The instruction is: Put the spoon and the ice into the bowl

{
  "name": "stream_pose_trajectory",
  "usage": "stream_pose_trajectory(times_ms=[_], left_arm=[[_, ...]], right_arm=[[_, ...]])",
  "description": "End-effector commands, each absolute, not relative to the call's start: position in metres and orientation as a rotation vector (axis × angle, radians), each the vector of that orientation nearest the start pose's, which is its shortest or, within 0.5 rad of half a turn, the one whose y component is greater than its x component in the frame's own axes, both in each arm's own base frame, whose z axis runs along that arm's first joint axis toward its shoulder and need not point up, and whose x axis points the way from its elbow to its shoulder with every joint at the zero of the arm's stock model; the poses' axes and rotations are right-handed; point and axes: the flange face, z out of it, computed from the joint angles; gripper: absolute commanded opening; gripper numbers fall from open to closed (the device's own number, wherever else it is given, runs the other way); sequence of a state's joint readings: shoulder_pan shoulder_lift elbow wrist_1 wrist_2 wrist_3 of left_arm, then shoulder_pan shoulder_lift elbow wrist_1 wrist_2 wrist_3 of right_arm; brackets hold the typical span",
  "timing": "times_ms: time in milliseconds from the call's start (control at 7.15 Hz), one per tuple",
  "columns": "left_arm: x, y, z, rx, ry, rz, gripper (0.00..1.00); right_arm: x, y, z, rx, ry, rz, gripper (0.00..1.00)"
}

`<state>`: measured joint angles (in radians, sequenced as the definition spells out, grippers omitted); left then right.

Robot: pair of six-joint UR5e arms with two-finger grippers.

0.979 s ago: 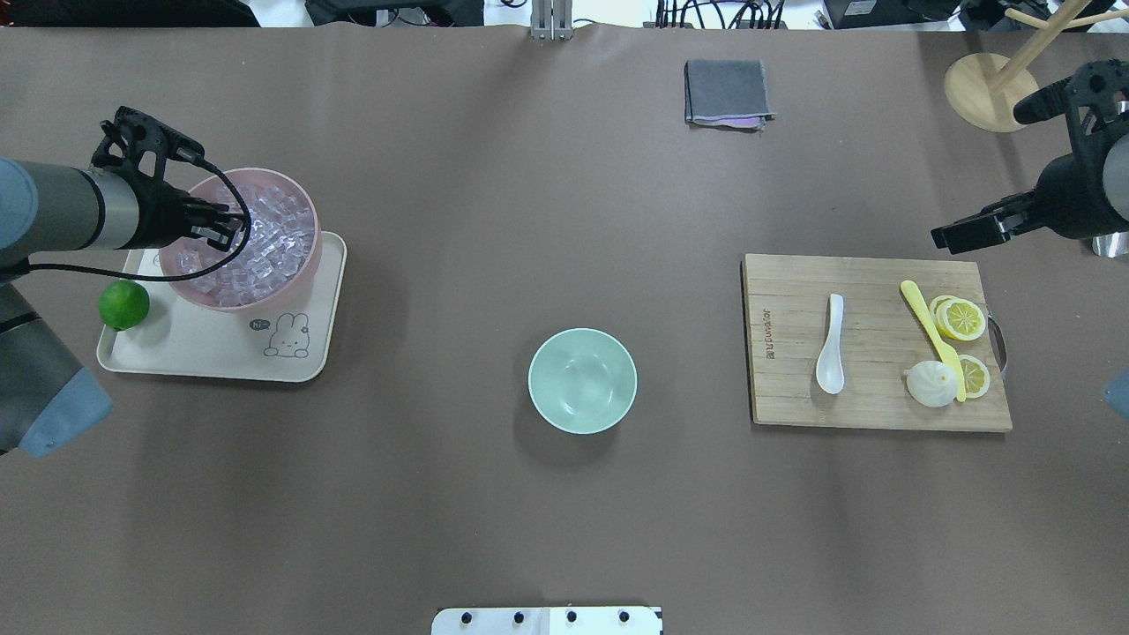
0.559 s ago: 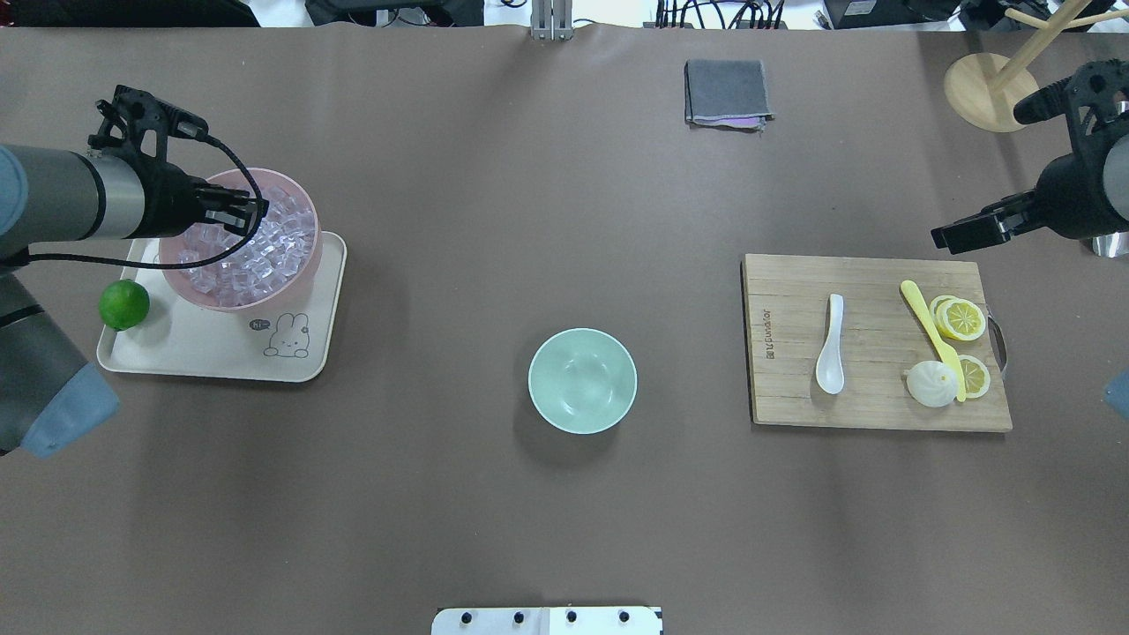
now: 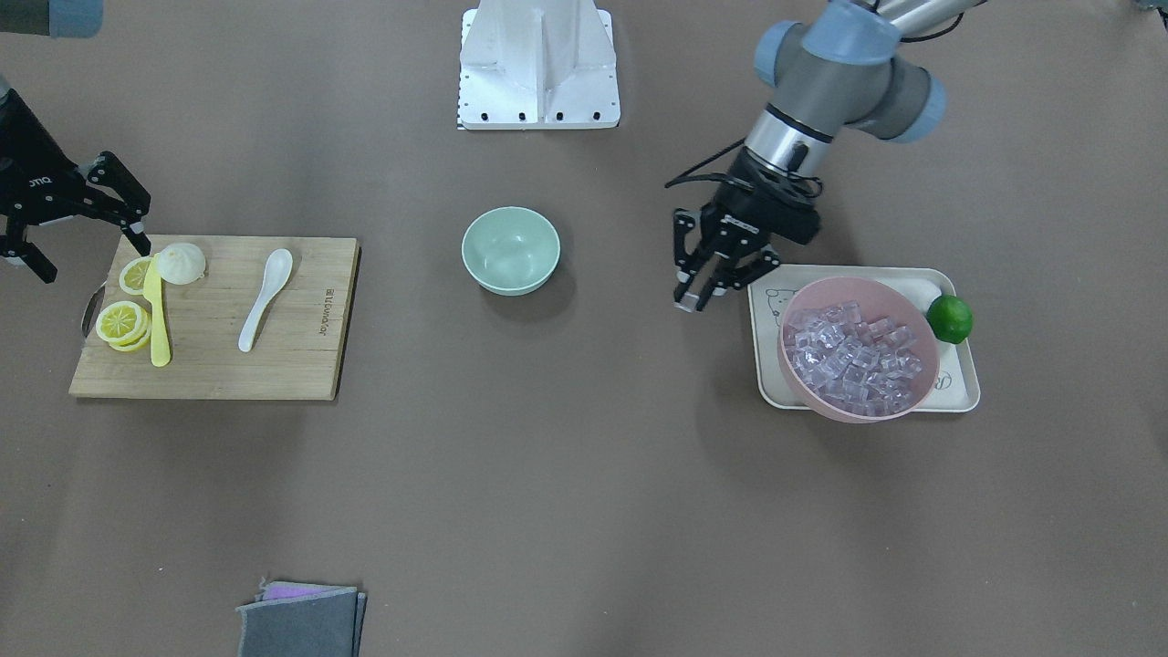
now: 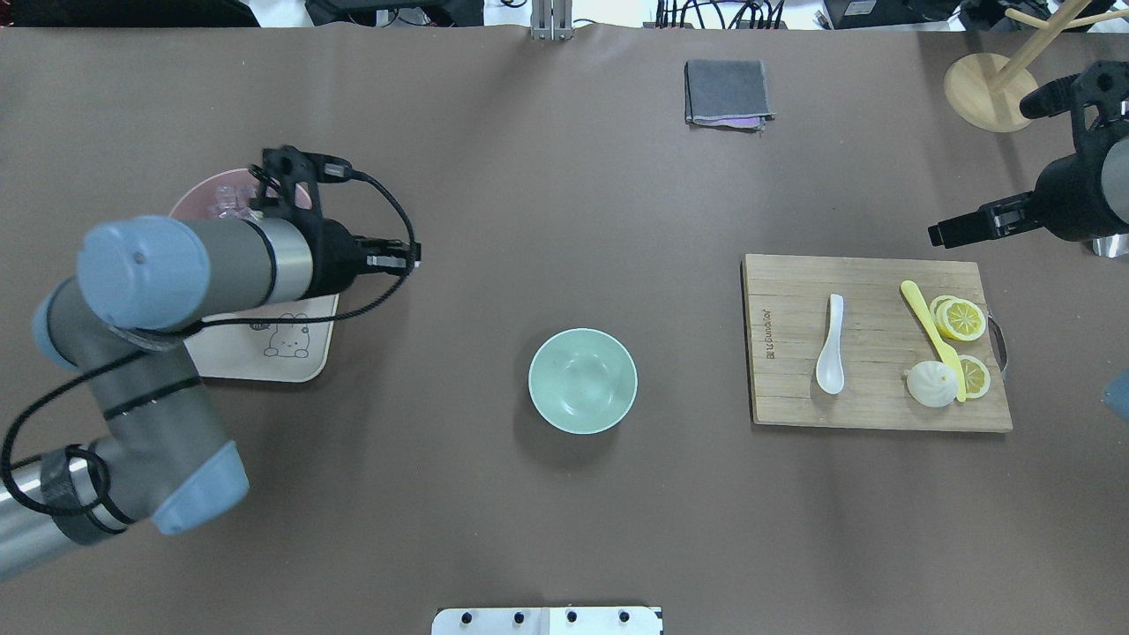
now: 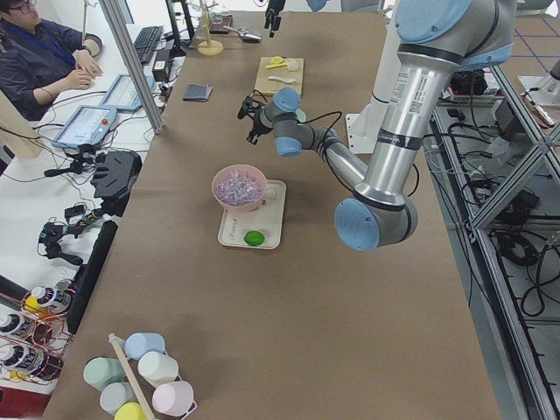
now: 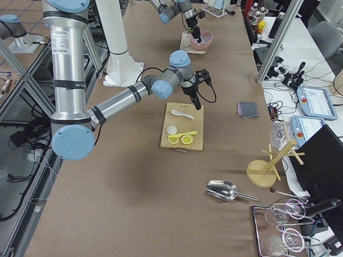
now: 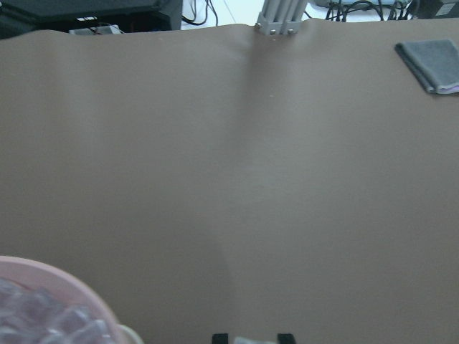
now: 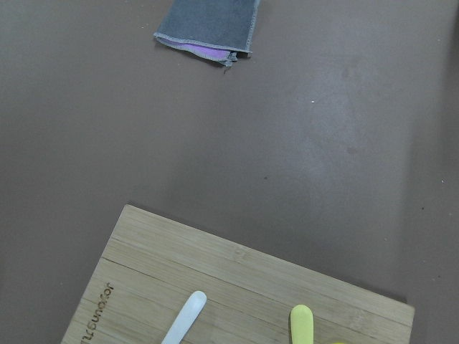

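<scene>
One ice cube (image 7: 254, 340) looks pinched in my left gripper (image 3: 691, 301), left of the bowl (image 4: 582, 380), so I judge I'm mid-carry and next must centre over it and let go; right gripper (image 3: 91, 255) hangs spread, far-right of the spoon (image 4: 830, 344) on the board (image 4: 882, 392).

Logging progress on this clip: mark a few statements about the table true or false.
1. The bowl is empty. True.
2. A lime sits on the tray beside the pink bowl. True.
3. The spoon lies in the pink bowl. False: it lies on the cutting board.
4. The left gripper hangs over the pink bowl. False: it is over bare table between tray and bowl, shut on an ice cube.
5. The right gripper is shut. False: it is open and empty.
</scene>
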<state>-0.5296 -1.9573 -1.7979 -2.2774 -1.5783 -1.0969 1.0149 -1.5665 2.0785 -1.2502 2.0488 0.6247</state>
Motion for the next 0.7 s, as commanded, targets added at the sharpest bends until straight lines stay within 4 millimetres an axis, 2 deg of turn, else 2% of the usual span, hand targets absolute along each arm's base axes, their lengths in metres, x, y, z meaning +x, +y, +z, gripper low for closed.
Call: stream_pose_trajectory(times_ms=[0,140,420,559], left_arm=[[0.550,-0.307,0.205,0.638,1.260,-0.099,0.00],[0.574,-0.276,0.197,0.643,1.268,-0.111,0.00],[0.603,-0.274,0.189,0.627,1.265,-0.131,0.00],[0.602,-0.276,0.186,0.629,1.271,-0.133,0.00]], right_arm=[[-0.177,-0.451,0.381,0.422,-0.829,-0.120,1.00],[-0.177,-0.451,0.381,0.422,-0.829,-0.120,1.00],[-0.177,-0.451,0.381,0.423,-0.828,-0.119,1.00],[-0.178,-0.451,0.380,0.425,-0.830,-0.120,1.00]])
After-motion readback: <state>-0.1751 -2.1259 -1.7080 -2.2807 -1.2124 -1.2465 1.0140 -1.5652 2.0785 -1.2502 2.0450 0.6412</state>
